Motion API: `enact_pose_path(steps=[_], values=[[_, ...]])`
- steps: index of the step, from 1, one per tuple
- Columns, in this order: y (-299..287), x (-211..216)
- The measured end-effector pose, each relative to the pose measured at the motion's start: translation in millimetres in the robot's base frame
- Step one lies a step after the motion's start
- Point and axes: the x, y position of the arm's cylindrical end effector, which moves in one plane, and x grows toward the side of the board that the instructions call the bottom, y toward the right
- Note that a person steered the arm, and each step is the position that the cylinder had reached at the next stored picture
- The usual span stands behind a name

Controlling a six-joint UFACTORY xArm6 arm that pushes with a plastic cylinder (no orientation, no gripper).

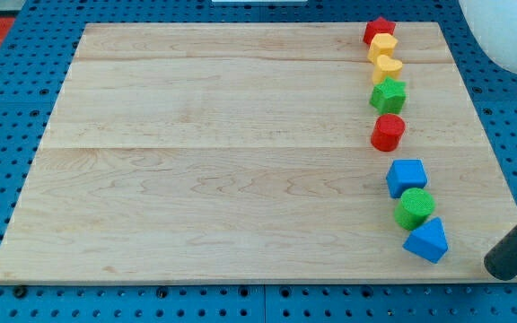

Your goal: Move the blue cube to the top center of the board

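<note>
My tip (495,266) bare at board's (196,161) bottom-right edge, blue cube (407,177) upright above green cylinder (416,208)

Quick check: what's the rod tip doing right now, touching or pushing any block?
My tip: no gripper, holds nothing; at the board's lower right edge, right of the blue triangular block, apart from it. The blue cube is untouched.

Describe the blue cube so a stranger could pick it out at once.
On the wooden board, a column of blocks runs down the view's right side. The blue cube is third from the bottom, between the red cylinder above and the green cylinder below. The only other blue block, lowest, is wedge-shaped.
</note>
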Motion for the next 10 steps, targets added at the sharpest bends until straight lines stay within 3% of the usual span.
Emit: enact_pose_path(steps=[4, 5, 6, 7, 8, 10], values=[[5, 0], [1, -10], [-1, -73], [-12, -96], [-56, -96], [-69, -104]])
